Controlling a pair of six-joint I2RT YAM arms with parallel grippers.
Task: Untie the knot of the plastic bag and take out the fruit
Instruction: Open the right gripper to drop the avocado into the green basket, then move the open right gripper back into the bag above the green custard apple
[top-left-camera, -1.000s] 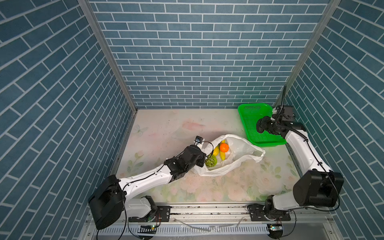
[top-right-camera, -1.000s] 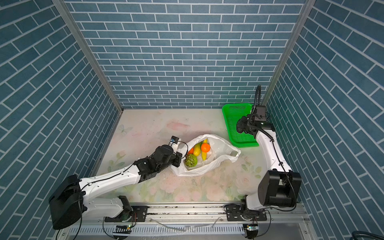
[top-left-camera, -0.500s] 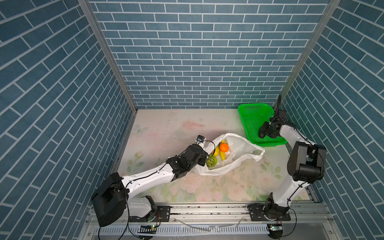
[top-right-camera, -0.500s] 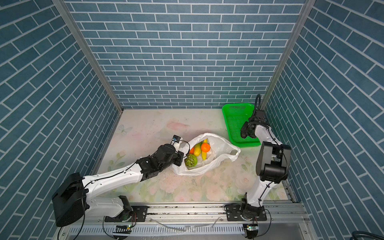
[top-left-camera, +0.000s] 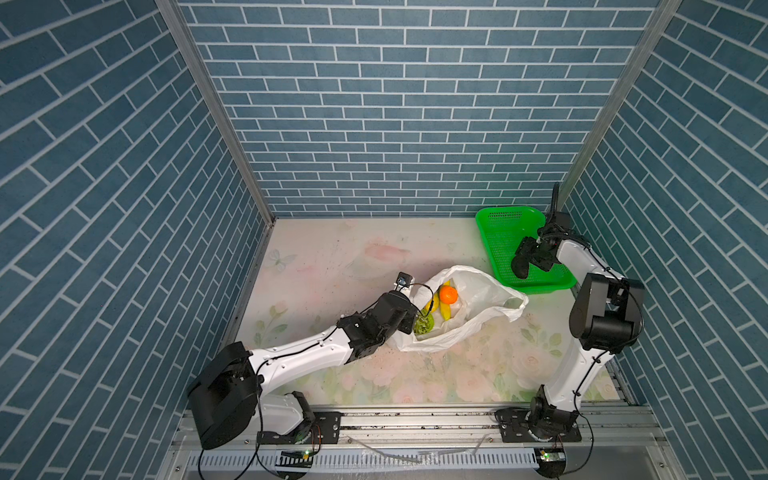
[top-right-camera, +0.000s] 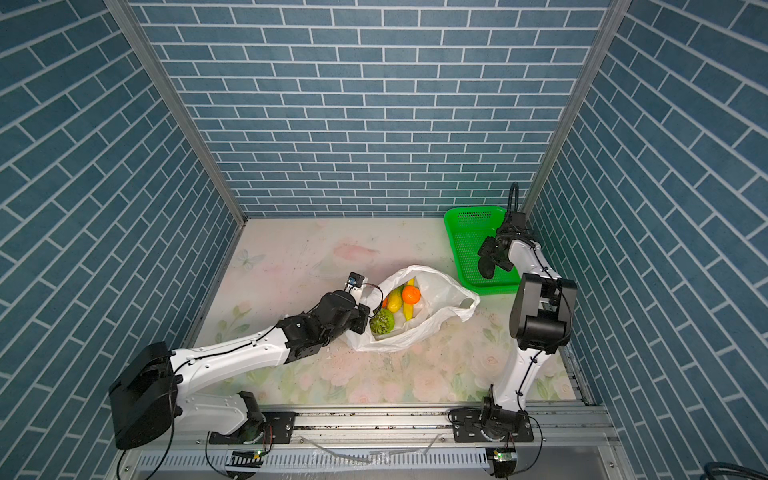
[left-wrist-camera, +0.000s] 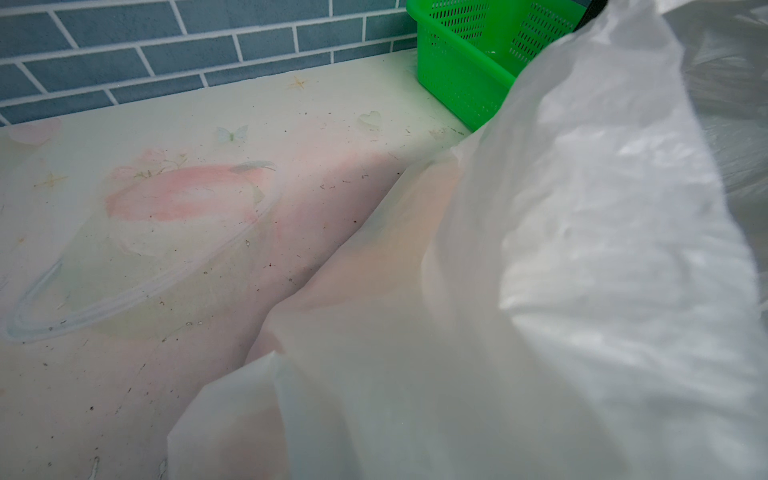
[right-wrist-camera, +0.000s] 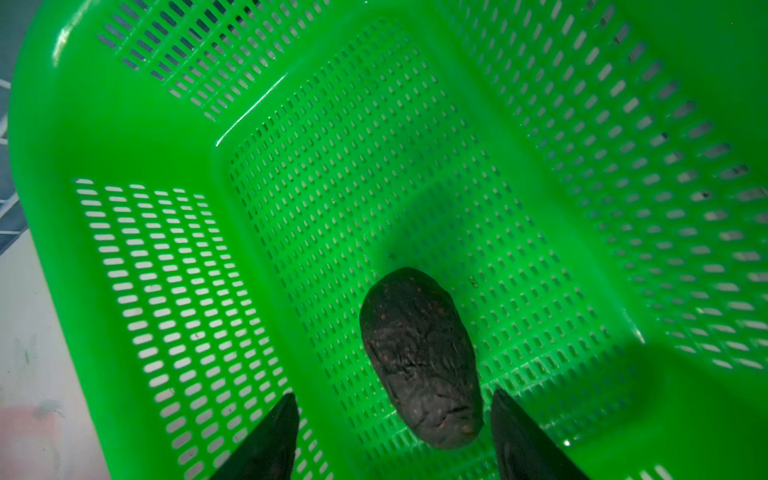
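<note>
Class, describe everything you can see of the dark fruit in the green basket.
The avocado is oval, brownish-black, its rough wrinkled skin flecked with reddish spots. It lies on its side on the perforated floor of the green basket, the only fruit visible there, between the open right gripper's fingers, one apart from it.

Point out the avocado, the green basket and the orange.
avocado (right-wrist-camera: 419, 357), right wrist view, middle of skin.
green basket (top-left-camera: 505, 217), a top view, far perforated wall.
orange (top-left-camera: 449, 295), a top view, its upper surface.
</note>
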